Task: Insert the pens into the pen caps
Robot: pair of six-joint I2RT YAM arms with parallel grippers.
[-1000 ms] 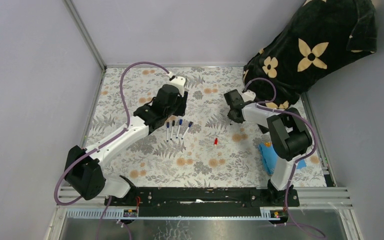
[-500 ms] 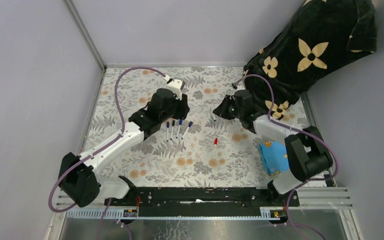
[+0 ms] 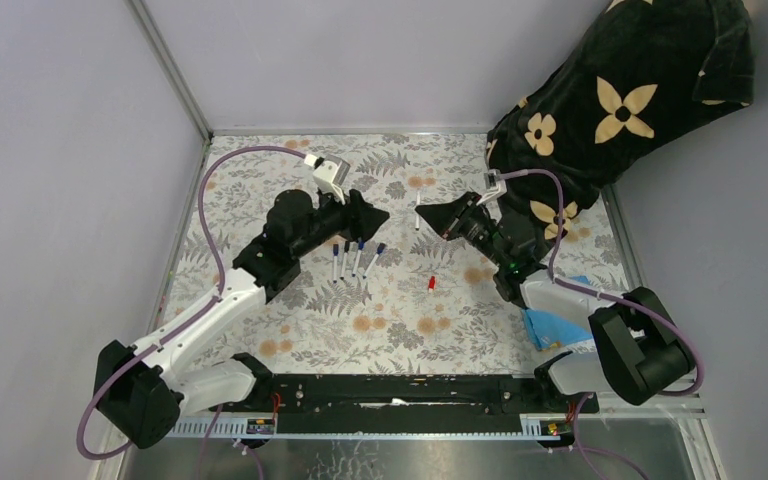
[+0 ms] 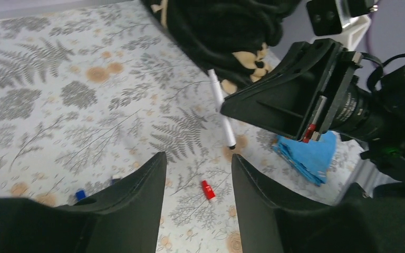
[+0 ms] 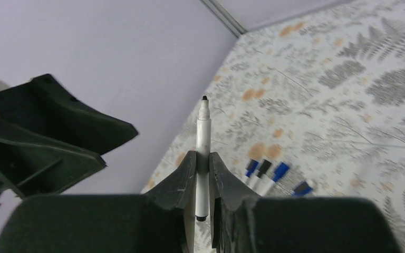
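Both arms had swung toward the middle of the table, the right gripper carrying an uncapped white pen leftward above the fern-patterned mat, its fingers clenched on the barrel. Facing it from the left, the left gripper hung with fingers parted and empty. Four capped pens lay in a row on the mat beneath it, a lone red cap nearer and to their right.
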